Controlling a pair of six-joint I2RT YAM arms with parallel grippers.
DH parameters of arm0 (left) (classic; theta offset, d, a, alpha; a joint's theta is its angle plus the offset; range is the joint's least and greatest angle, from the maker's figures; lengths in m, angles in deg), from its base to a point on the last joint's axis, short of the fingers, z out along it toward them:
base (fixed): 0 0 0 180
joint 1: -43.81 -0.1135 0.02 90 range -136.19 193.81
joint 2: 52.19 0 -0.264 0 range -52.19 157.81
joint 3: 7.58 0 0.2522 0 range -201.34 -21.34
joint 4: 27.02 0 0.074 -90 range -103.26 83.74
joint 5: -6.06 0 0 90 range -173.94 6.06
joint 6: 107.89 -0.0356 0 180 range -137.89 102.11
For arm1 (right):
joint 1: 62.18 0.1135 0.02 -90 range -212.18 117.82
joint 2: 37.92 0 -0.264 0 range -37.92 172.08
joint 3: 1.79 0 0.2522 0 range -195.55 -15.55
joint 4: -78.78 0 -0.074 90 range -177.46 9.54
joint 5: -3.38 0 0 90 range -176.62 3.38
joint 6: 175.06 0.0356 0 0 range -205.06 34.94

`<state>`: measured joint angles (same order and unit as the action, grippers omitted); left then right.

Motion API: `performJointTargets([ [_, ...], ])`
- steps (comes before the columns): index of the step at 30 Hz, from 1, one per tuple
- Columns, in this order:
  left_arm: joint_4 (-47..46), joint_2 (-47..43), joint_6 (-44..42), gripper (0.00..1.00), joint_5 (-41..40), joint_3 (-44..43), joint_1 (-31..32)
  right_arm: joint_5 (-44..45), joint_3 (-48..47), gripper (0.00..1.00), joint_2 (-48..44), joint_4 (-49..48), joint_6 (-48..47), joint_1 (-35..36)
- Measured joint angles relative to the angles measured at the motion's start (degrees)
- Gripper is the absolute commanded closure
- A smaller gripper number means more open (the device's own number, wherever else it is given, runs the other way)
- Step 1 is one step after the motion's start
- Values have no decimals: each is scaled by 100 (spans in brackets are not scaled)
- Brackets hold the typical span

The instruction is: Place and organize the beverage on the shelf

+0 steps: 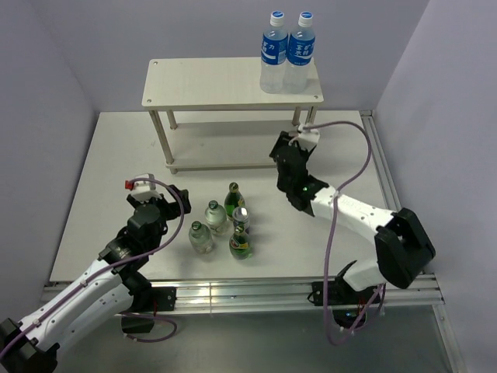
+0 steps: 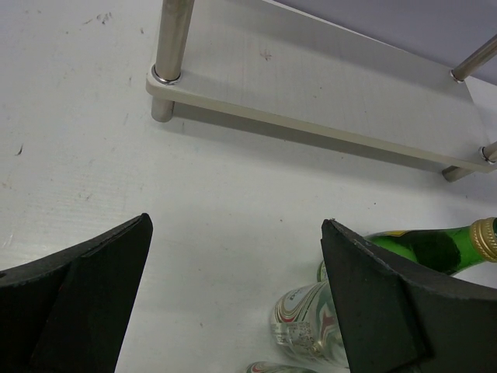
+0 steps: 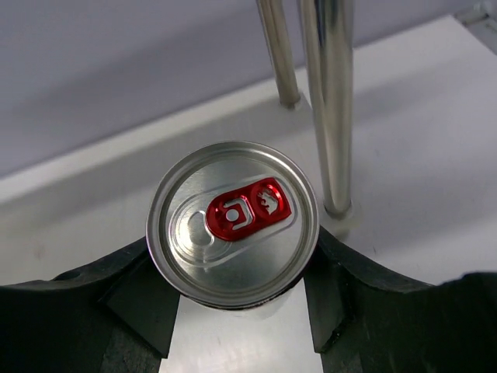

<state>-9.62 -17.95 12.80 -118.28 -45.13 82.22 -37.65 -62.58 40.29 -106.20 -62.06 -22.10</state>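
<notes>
The right gripper [image 3: 233, 252] was pinching a can [image 3: 233, 210] from both sides, its black fingers [image 3: 132, 299] pressed against the rim. From the wrist view I looked straight down on the silver lid with its red tab. The can sat just beside a metal leg [image 3: 332, 101] of the shelf [image 1: 225, 84], at the lower board's right end; whether it rested on anything I could not tell.

The left gripper [image 2: 237, 225] hung over the table [image 1: 116, 171] with its jaws spread wide and nothing between them, pointing toward the shelf's lower board.

The rest of the drinks stood bunched on the table between the arms, well short of the shelf: two green bottles [image 1: 234, 198], two clear bottles [image 1: 216, 217] with green caps, and a second can [image 1: 241, 220] in the middle of them.

Two water bottles [image 1: 274, 54] stood side by side, touching, on the right end of the top board.
</notes>
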Motion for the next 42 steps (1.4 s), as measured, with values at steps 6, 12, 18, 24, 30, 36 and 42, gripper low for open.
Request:
performJointTargets([
  [6, 0, -70, 2, 3, 0, 44, 0, -428, -1331, 100, 1110, -153, -299, -564],
  [12, 4, -87, 15, 3, 2, 44, 4, -643, -1832, 100, 1991, -48, -415, -831],
  [18, 2, -223, 17, 3, 2, 81, 4, -667, -1917, 100, 2385, 37, -494, -901],
  [24, 4, -229, 17, 3, 4, 103, 4, -645, -2142, 100, 2789, -81, -562, -901],
  [30, 4, -273, 17, 3, 4, 107, 4, -551, -2352, 49, 3029, -229, -682, -901],
  [36, 4, -293, 20, 3, 7, 107, 4, -522, -2361, 0, 3058, -428, -776, -892],
  [42, 7, -293, 20, 3, 7, 107, 4, -503, -2002, 0, 2789, -542, -813, -769],
])
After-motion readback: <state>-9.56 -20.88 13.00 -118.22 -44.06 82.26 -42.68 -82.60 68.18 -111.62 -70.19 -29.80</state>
